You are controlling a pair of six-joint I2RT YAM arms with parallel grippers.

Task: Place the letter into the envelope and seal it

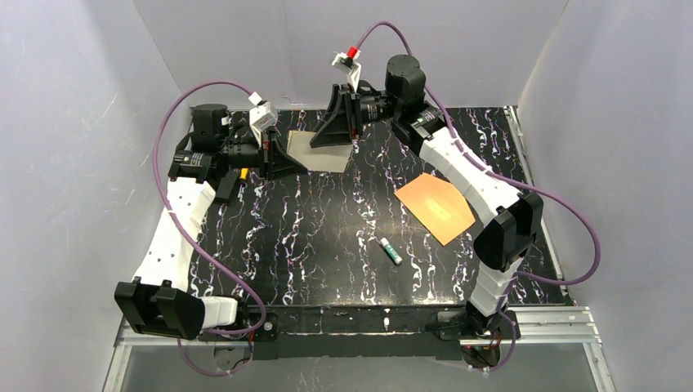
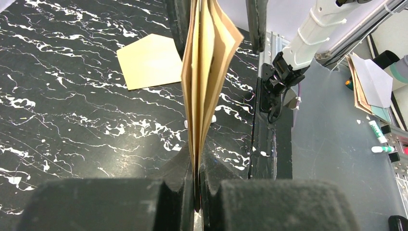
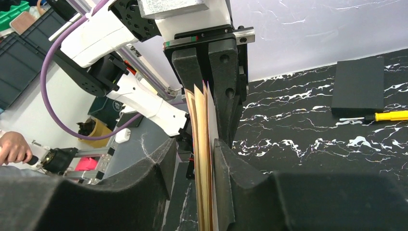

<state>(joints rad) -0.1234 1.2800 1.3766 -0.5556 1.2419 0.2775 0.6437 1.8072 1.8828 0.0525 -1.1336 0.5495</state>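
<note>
The letter (image 1: 323, 155), folded into several layers, hangs edge-on above the far middle of the table between my two grippers. My left gripper (image 1: 292, 163) is shut on one end of it; in the left wrist view the fingers (image 2: 185, 163) pinch the tan layers (image 2: 207, 72), which fan apart farther out. My right gripper (image 1: 333, 135) straddles the other end. In the right wrist view the letter (image 3: 203, 139) lies against the right finger (image 3: 226, 163), and a gap shows at the left finger, so it is open. The orange-brown envelope (image 1: 435, 207) lies flat at the right, and it also shows in the left wrist view (image 2: 149, 60).
A glue stick (image 1: 390, 250) lies on the black marbled table (image 1: 310, 237) near the middle front. A dark flat square card (image 3: 358, 86) and a yellow-handled screwdriver (image 3: 392, 115) lie at the far left, by the left arm. White walls enclose the table.
</note>
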